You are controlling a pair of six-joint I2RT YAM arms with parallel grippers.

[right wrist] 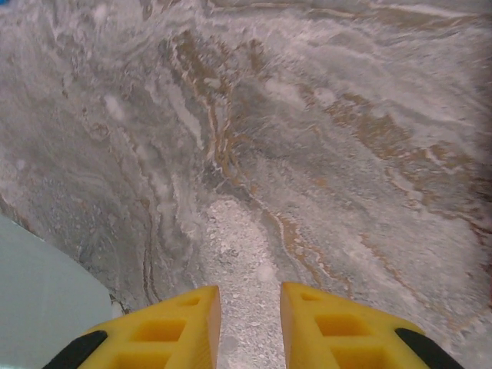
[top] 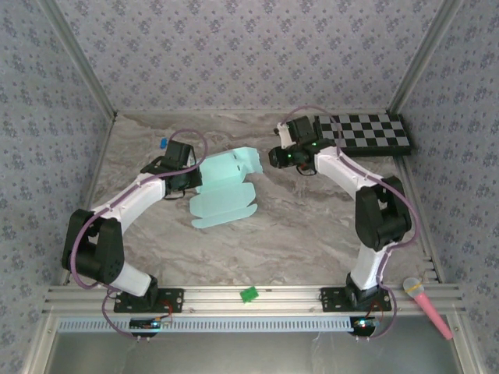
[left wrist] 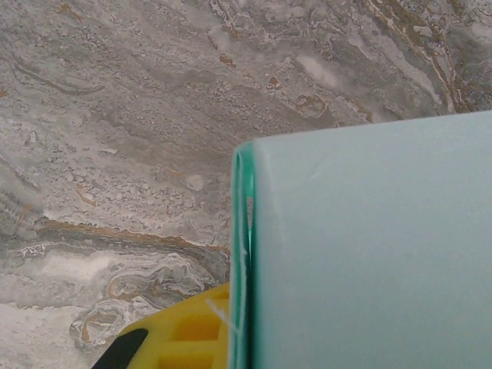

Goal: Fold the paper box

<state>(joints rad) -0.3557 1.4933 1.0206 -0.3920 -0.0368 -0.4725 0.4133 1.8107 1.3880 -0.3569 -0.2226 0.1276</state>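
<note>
L gripper [top: 192, 173] sits at the left edge of the paper box [top: 226, 191], its arm reaching in from the near-left base. L wrist cam: one yellow finger [left wrist: 188, 338] at the bottom, inner face tight against a doubled, teal-seamed edge of the card. The card stands close to the lens & covers the whole right side incl. the 2nd finger, so it reads as clamped on that edge. R gripper [right wrist: 250, 300] is clear of the card, fingers parted by a narrow gap w/ nothing btwn them, over bare marble table [right wrist: 307, 154]. A pale aqua corner of the box shows at lower left of the R wrist view, near the left-hand finger. From above, the box is a mostly flat die-cut sheet mid-table btwn the two grippers, w/ scalloped flap edges on its right side; the R gripper is just off its far-right corner. Checkerboard [top: 366, 132] lies flat at far right behind the R arm. Small blue bit [top: 162, 142] is on the table just beyond the L gripper. Green piece [top: 249, 294] is on the near rail [top: 296, 296] btwn the arm bases, pink mic [top: 427, 306] at the rail's right end
</note>
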